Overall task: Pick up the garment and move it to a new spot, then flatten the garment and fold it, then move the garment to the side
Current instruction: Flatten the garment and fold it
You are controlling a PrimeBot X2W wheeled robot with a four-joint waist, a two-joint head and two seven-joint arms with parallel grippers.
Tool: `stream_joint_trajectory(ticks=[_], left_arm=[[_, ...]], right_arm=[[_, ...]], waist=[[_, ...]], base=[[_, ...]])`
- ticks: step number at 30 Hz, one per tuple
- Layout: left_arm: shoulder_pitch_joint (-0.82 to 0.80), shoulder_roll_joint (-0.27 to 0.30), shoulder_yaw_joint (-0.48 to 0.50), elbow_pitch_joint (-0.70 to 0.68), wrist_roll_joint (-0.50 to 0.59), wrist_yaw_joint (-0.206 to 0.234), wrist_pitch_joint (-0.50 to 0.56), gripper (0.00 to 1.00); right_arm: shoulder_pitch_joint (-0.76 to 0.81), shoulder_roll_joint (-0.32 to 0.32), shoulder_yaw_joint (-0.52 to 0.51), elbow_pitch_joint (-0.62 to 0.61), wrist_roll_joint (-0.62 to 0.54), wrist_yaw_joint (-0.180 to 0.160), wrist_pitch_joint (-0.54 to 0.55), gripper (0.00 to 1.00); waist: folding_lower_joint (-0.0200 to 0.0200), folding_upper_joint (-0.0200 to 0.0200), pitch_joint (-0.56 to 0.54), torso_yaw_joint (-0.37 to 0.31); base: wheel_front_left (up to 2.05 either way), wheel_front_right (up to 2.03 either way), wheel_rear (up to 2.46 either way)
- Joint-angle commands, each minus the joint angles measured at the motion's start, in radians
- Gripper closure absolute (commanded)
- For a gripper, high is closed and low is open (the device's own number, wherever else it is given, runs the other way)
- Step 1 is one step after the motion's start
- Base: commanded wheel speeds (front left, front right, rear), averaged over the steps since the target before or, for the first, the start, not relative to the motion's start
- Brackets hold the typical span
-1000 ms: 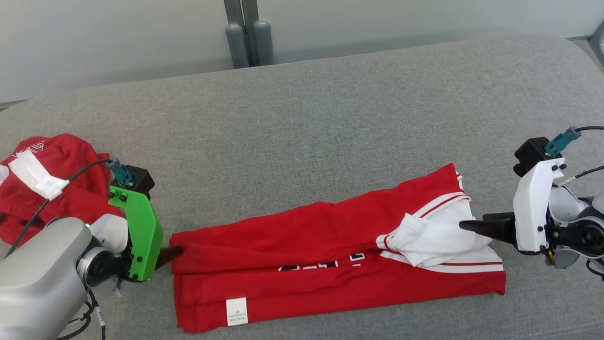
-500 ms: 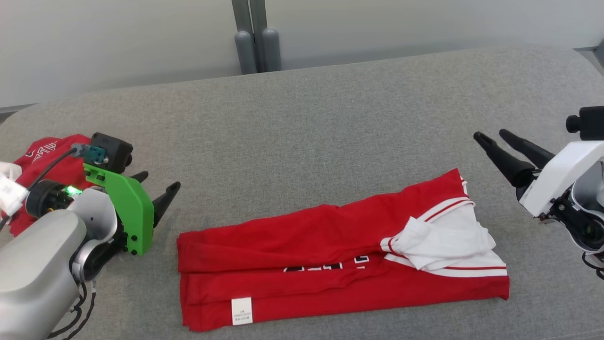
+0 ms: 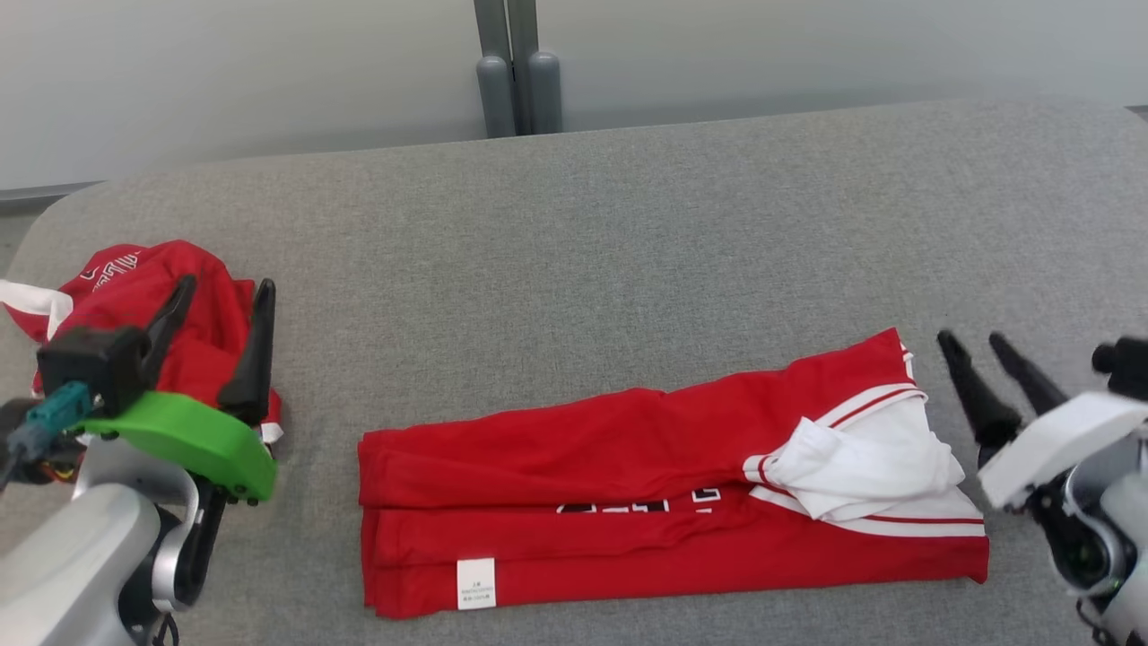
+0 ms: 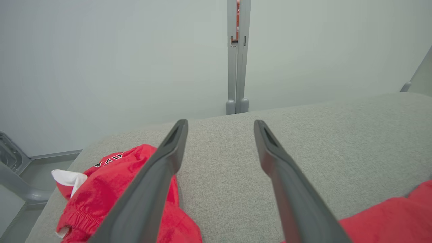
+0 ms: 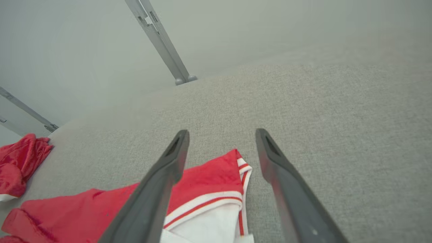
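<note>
**Long fold looks done, cross fold next**

The garment [image 3: 628, 475] lies near-centre on the grey cushion [image 3: 628, 224] as a long red strip running left to right. Its layers are stacked w/ edges showing at the left end, and a white label [image 3: 475, 583] sits at the near-left corner. At the right end a white flap [image 3: 861, 462], prob. a sleeve, sits bunched on top, not flat.

My left fingers [image 3: 254, 350] are spread wide & empty. They're left of the strip and apart from it, w/ tips over a 2nd red heap [image 3: 126, 274] at the far left. My right fingers [image 3: 973, 390] are also wide & empty, just beyond the strip's right end and not touching it. In the right wrist view the strip's far-right corner w/ red-white trim lies under the gap.

As I read it, the folding step is partway: there's no cross fold yet, and the move to the side hasn't begun.

The next move prob. means pinching one end and carrying it over to the other. For that I need to:
- catch every layer, or the strip opens;
- deal w/ the flap first, or the lump gets folded in;
- keep the left side off the 2nd heap, so I don't snag the wrong cloth.
</note>
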Motion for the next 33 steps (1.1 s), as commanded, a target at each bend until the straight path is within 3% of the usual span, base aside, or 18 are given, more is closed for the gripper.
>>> stream_joint_trajectory(ticks=[1, 4, 7, 13, 23, 32, 33], left_arm=[[0.040, -0.003, 0.018, -0.020, 0.001, 0.025, -0.019, 0.00], [0.126, -0.028, 0.075, -0.081, 0.015, 0.076, -0.042, 0.00], [0.206, -0.063, 0.153, -0.140, 0.064, 0.094, -0.047, 0.00], [0.365, -0.167, 0.304, -0.192, 0.208, 0.081, -0.047, 0.00], [0.495, -0.363, 0.469, -0.164, 0.361, -0.033, -0.046, 0.00], [0.500, -0.465, 0.537, -0.093, 0.424, -0.146, -0.046, 0.00], [0.501, -0.474, 0.543, -0.086, 0.432, -0.157, -0.046, 0.00]], right_arm=[[0.042, 0.014, 0.006, -0.004, -0.002, 0.000, -0.003, 0.00], [0.117, 0.026, 0.023, 0.004, -0.005, 0.000, -0.004, 0.00], [0.161, 0.041, 0.004, 0.024, -0.003, 0.000, -0.004, 0.00], [0.186, 0.075, -0.032, 0.061, -0.040, 0.000, -0.004, 0.00], [0.127, 0.106, -0.039, 0.172, -0.079, 0.000, 0.000, 0.00], [0.166, 0.165, 0.027, 0.179, 0.003, 0.004, 0.175, 0.01], [0.169, 0.166, 0.034, 0.166, 0.012, 0.004, 0.184, 0.53]], waist=[[0.0000, -0.0001, 0.000, 0.007], [0.0000, -0.0001, 0.005, 0.021], [0.0000, -0.0001, 0.015, 0.029], [0.0000, -0.0001, 0.028, 0.033], [0.0000, -0.0001, 0.036, 0.054], [0.0000, -0.0001, 0.037, 0.092], [0.0000, -0.0001, 0.038, 0.094]], base=[[0.00, 0.00, 0.00], [0.00, 0.00, 0.00], [0.00, 0.00, 0.00], [0.00, 0.00, 0.00], [0.00, 0.00, 0.00], [0.00, 0.00, 0.00], [0.00, 0.00, 0.00]])
